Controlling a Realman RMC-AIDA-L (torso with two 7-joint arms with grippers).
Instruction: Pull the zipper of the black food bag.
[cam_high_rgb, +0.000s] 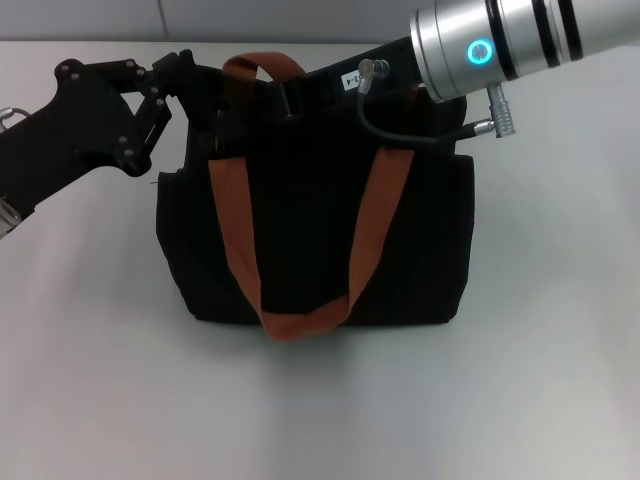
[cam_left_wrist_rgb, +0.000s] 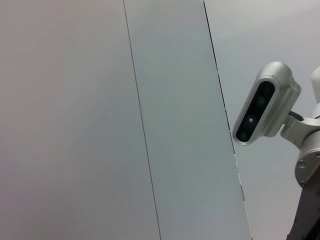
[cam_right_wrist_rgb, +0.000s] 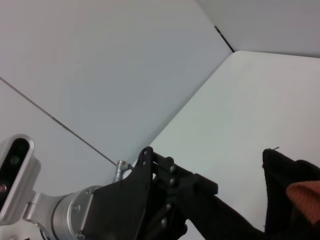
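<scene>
Bag: one black food bag (cam_high_rgb: 315, 235) is stood upright on the white table (cam_high_rgb: 90, 390), centre of the scene; a corner of it is also caught in the right wrist view (cam_right_wrist_rgb: 280, 180).
Handles: two orange-brown straps are counted; the near one (cam_high_rgb: 300, 320) hangs down the front face in a U, the far one (cam_high_rgb: 262, 66) loops up at the far left top edge.
Zipper: cannot be made out; the bag's top edge is black on black and partly covered by the arms.
Left gripper: one, black, the left gripper (cam_high_rgb: 205, 100) is reached in from the left to the bag's far left top corner, just beside the far strap; fingers appear set against the fabric, nearly together. It is also seen from behind in the right wrist view (cam_right_wrist_rgb: 210, 200).
Right gripper: fingers are hidden; only the silver arm section with a lit blue ring (cam_high_rgb: 480, 50) and the black gripper body are seen over the bag's top edge. State cannot be told.
Left wrist view: only wall panels, one camera housing (cam_left_wrist_rgb: 262, 110) and part of the other arm are shown.
</scene>
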